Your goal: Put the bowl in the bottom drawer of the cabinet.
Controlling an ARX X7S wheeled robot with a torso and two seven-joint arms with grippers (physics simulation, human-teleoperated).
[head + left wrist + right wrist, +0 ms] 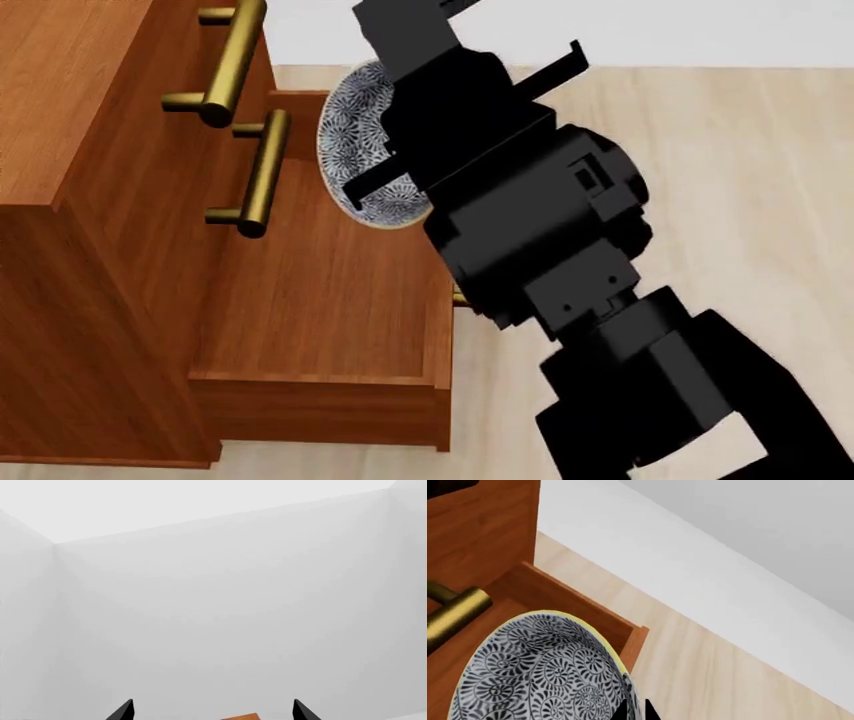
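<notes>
Right claw (387, 150) closing on bowl (350, 140) rim, holding it tilted over open bottom drawer (334, 300) of cabinet (80, 200). Advice: lowering, levelling before releasing. Left claw (213, 711) gaping, carrying nothing.

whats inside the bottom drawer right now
The bottom drawer is pulled open and shows bare wood floor. The bowl is tilted on edge over its far end in the right gripper. The arm covers the drawer's right side and the grip itself.

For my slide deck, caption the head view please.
Right gripper holds the bowl tilted over the open bottom drawer of the cabinet.
</notes>
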